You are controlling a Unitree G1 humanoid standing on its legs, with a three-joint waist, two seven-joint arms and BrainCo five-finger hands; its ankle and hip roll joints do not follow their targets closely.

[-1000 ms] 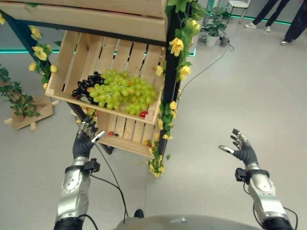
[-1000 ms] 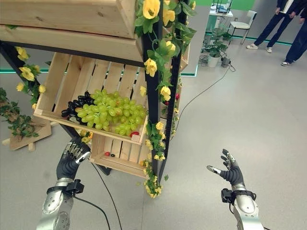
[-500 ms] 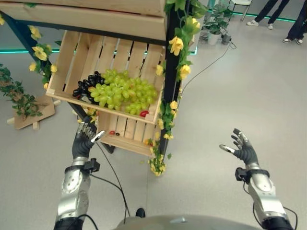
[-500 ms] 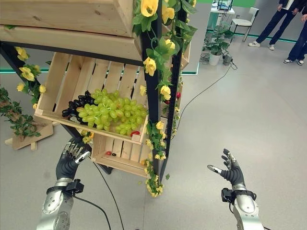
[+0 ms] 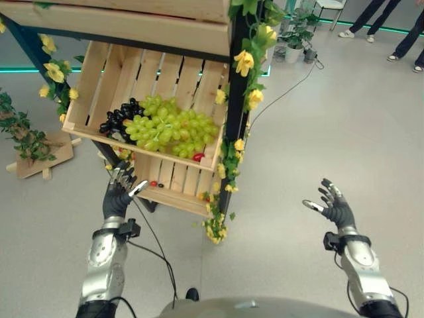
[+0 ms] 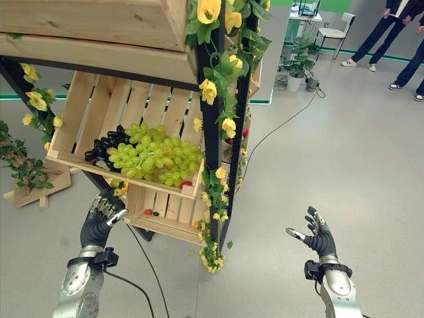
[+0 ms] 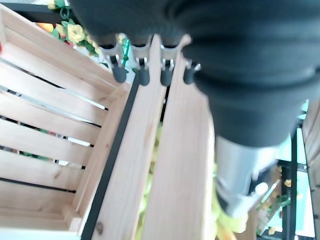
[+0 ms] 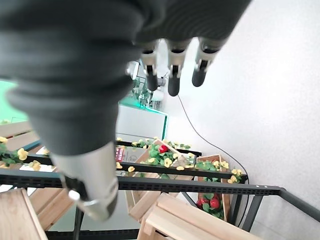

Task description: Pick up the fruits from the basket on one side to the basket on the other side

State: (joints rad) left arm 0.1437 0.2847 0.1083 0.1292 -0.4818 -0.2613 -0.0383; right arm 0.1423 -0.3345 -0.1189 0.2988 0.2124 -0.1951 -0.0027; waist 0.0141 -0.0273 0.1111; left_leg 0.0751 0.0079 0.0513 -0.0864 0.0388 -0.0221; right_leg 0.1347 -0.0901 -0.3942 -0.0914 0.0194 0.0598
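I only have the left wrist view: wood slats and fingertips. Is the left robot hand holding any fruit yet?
Observer: No. The left robot hand is open and empty, raised below the front edge of the upper crate.
Operator: What fruit is in that crate?
Observer: A big pile of green grapes with a dark grape bunch at its left end.
Operator: And the right robot hand?
Observer: The right robot hand is open too, fingers spread, out over bare floor to the right of the rack, apart from any crate.
Operator: Anything in the lower crate?
Observer: Two small pieces, one red and one dark, lie on the slats of the lower crate.
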